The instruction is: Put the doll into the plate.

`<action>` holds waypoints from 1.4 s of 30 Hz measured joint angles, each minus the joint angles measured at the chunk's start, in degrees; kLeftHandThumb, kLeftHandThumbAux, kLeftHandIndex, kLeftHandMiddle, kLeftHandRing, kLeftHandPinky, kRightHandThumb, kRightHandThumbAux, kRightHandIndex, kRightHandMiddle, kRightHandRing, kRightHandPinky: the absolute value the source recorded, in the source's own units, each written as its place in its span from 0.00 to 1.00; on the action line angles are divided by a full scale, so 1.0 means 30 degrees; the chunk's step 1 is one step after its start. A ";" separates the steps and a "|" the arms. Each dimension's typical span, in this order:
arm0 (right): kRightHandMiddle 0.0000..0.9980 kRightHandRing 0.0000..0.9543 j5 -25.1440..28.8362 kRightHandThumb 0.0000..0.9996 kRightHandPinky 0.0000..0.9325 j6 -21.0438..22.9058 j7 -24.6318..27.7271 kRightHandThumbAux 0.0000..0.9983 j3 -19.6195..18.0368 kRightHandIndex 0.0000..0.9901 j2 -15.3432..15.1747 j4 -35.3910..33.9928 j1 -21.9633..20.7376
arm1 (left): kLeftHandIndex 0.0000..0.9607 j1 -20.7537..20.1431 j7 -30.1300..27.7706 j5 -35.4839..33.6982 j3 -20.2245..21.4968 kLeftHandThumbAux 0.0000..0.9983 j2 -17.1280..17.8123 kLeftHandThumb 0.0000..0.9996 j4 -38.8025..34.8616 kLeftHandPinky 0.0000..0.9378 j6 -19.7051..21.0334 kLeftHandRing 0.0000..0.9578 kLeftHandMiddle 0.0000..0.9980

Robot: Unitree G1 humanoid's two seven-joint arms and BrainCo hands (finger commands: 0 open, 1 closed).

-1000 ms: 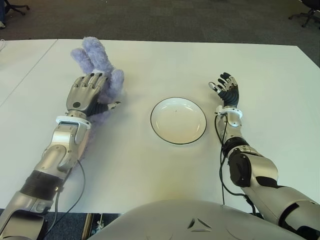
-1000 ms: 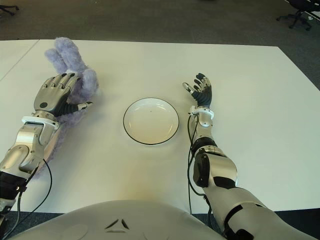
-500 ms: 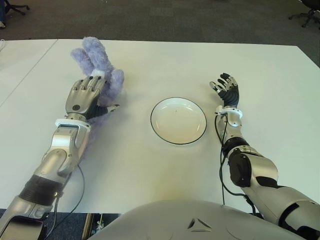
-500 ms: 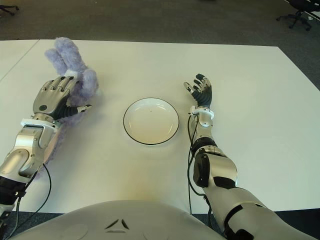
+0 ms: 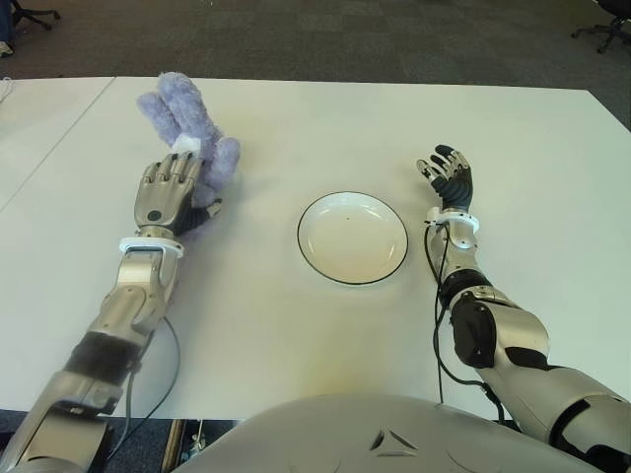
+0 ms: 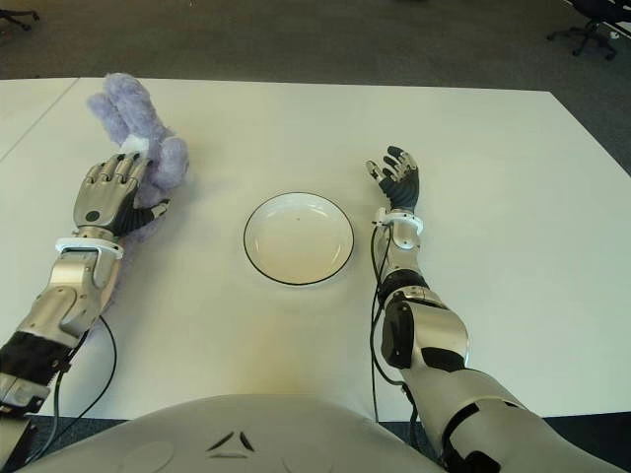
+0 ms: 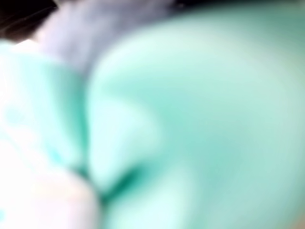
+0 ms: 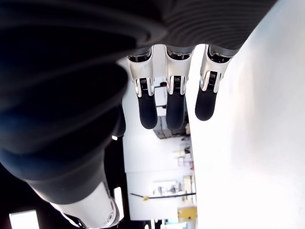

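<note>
The lilac plush doll point(image 5: 190, 133) lay on the white table point(image 5: 296, 325), its ears stretching away beyond the fingertips of the left hand point(image 5: 170, 189). That hand lay over the doll's lower body, fingers draped on the fur but not visibly clamped, seemingly settling for a grasp. The empty plate point(image 5: 352, 237) sat well apart from those fingers, midway towards the right hand point(image 5: 449, 178). That hand stood just beside the plate, palm raised, fingers loosely apart, holding nothing, likely kept clear. Dark carpet point(image 5: 325, 39) lay beyond the table, with office chair bases in the far corners.
</note>
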 measured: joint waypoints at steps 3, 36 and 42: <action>0.21 0.21 -0.0001 0.31 0.22 -0.0003 0.0000 0.88 0.0005 0.26 -0.0056 -0.0077 -0.0115 | 0.00 -0.1108 0.0844 -0.0153 -0.0109 0.39 -0.0364 0.36 0.1875 0.10 -0.0440 0.00 0.00; 0.21 0.22 0.0010 0.31 0.24 0.0359 0.0020 0.85 -0.0082 0.28 -0.0167 0.0101 0.0019 | 0.00 -1.0202 -0.0939 -0.2577 -0.1347 0.40 -0.1980 0.32 1.5706 0.21 -0.2267 0.03 0.00; 0.21 0.21 0.0010 0.29 0.22 0.0372 0.0022 0.85 -0.0147 0.27 -0.0193 0.0101 0.0000 | 0.23 -1.1003 -0.2287 -0.2605 -0.1714 0.43 -0.1580 0.45 1.6370 0.38 -0.2869 0.24 0.11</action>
